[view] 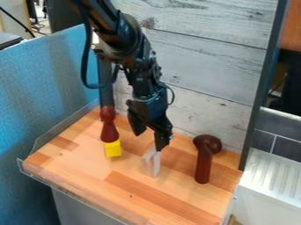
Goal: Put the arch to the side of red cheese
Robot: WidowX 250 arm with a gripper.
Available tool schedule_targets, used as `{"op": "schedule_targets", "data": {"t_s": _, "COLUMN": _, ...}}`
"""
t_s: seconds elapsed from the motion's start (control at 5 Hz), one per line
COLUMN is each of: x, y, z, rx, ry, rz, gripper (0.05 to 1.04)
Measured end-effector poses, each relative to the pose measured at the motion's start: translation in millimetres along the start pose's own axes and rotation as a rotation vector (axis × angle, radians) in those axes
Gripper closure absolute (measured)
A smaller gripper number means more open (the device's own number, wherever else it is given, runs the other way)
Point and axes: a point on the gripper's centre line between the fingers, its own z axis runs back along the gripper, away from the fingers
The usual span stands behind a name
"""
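Observation:
The gripper (150,137) hangs from the arm over the middle of the board, its two black fingers apart. Just under its right finger stands a pale, see-through piece (152,162); whether it is the arch, or touches the finger, I cannot tell. No shape here is clearly red cheese. Left of the gripper is a dark red, pin-like piece (108,132), with a yellow block (113,149) at its lower end. To the right, a dark red piece with a long stem and a rounded head (204,160) appears.
The wooden board (126,186) has a clear rim along its left and front edges. Grey wood panelling (200,66) rises behind it, a blue partition (41,88) is at the left, and a white ridged surface (267,180) lies to the right.

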Motion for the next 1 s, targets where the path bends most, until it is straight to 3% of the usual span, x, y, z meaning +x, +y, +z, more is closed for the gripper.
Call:
{"op": "schedule_targets", "data": {"t_s": 0.4, "x": -7, "y": -4, "z": -20, "rx": 0.003, "ry": 0.058, "rz": 0.016, "gripper": 0.137}}
{"op": "schedule_targets", "data": {"t_s": 0.6, "x": -6, "y": -2, "z": -29, "rx": -0.001, "ry": 0.097, "rz": 0.069, "gripper": 0.429}}
{"op": "schedule_targets", "data": {"t_s": 0.8, "x": -4, "y": -4, "z": -29, "rx": -0.012, "ry": 0.083, "rz": 0.063, "gripper": 0.731}}
{"op": "schedule_targets", "data": {"t_s": 1.0, "x": -3, "y": -7, "z": -30, "rx": -0.029, "ry": 0.061, "rz": 0.040, "gripper": 0.887}}
